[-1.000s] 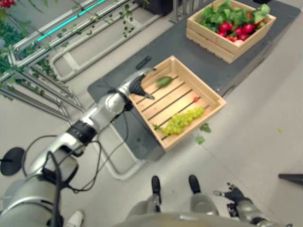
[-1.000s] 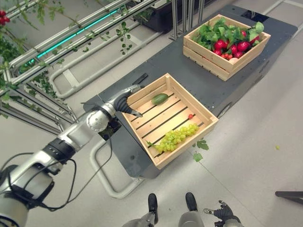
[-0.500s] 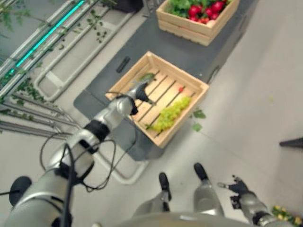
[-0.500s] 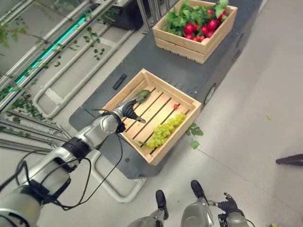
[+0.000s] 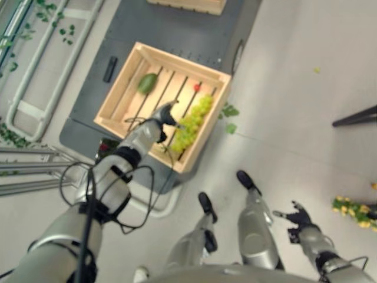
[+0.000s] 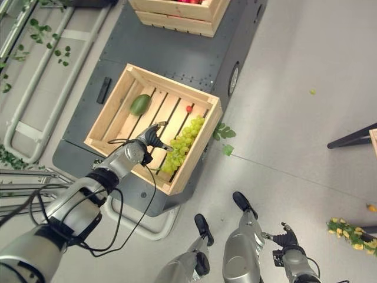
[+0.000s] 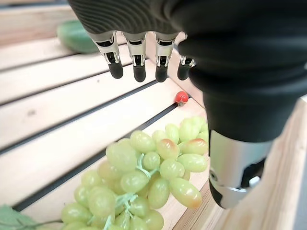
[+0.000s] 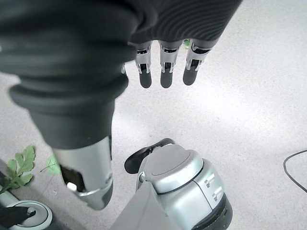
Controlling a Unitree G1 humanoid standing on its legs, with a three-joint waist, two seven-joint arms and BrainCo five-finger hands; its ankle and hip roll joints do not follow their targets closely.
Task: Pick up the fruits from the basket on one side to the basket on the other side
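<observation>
Step in hand: reach for fruit. Left hand [image 7: 158,33] hovered with fingers straight and spread, empty, inside the crate [image 6: 112,112]. Grapes [image 7: 144,187] lay just under its thumb, untouched; cucumber [image 6: 139,105] lay beyond the fingertips. Next move, likely: lower, curl round grapes. Right hand [image 8: 120,43] hung relaxed, empty.

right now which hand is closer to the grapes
Left. The left hand hovers open right beside the grapes inside the crate; the right hand hangs low over the floor, far away.

Pale slatted wooden crate [image 6: 194,137], glossy grapes [image 7: 144,177]
</observation>
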